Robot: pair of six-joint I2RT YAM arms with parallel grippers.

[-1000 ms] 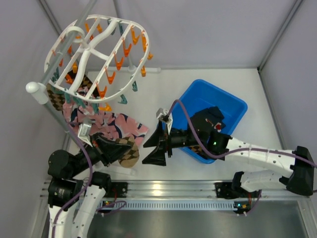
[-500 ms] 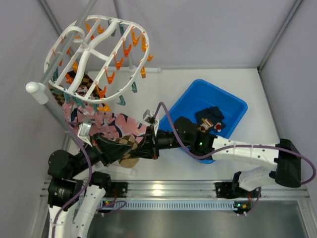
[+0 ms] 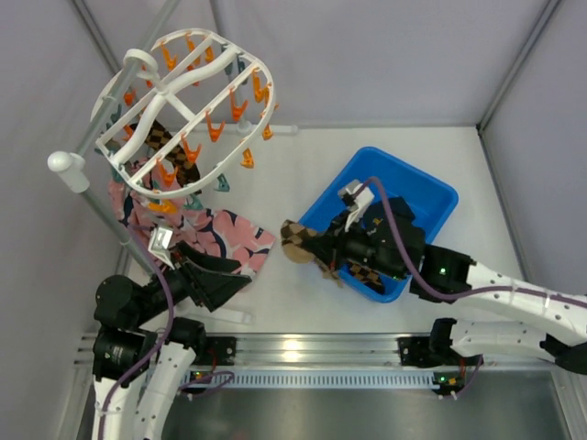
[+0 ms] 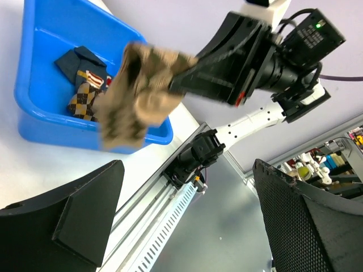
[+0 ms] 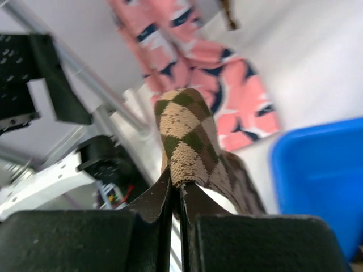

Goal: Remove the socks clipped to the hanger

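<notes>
Handover done: left gripper [image 3: 229, 278] let go, fingers wide apart at lower left; right gripper [image 5: 177, 194] clamped shut on checkered sock [image 3: 301, 244] and pulled it mid-frame beside bin [image 3: 431, 194]. Pink cloth [image 3: 220, 234] still under hanger [image 3: 188, 105], upper left

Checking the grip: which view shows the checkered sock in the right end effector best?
Right wrist: the checkered sock is close and sharp, pinched in the shut right end effector. Top view shows it small; left wrist, blurred.

One white hanger [image 3: 174, 110], one blue bin [image 3: 431, 197], two robot arms [image 3: 495, 284], three checkered socks [image 3: 303, 240]
</notes>
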